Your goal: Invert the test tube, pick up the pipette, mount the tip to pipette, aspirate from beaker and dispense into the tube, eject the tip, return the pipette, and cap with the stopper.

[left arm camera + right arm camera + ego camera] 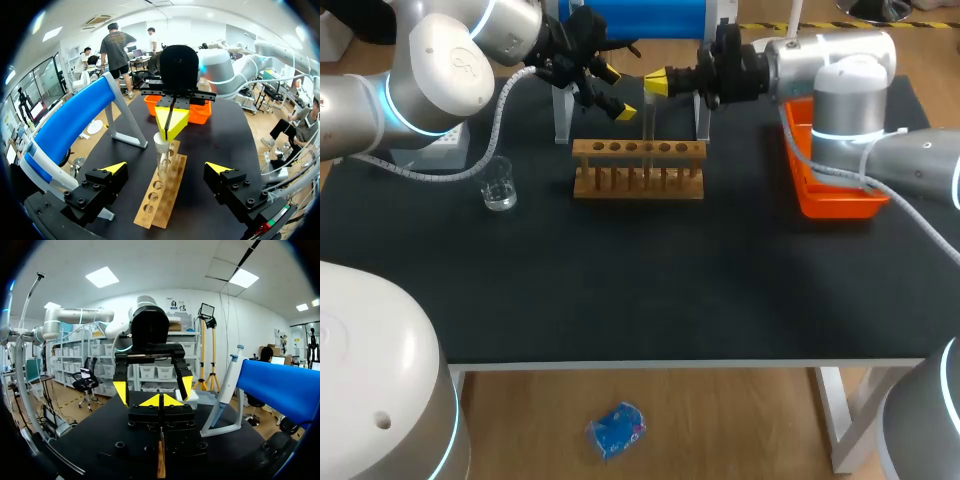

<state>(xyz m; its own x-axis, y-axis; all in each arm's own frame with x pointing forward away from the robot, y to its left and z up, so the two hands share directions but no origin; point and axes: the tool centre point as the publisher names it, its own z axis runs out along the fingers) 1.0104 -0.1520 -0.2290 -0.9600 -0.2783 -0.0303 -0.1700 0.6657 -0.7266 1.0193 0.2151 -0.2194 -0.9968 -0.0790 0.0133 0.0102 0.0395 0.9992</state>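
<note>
1. The right hand reaches in level over the far part of the tabletop, its yellow tips pinched narrowly on the top of the test tube.
2. The test tube stands upright, its lower end at the top bar of the wooden test tube rack (whether it sits in a hole or hangs just above one, I cannot tell).
3. The left hand hangs just beside the tube, on the side toward the tabletop's left edge, facing the right hand. Its fingers are spread wide and grip nothing.
4. The rack lies near the middle of the far edge, long side parallel to it.
5. A small glass beaker stands near the left edge, well apart from the rack.
6. An orange tray sits at the right edge.
7. A blue-topped stand rises at the far edge, behind the rack.
</note>
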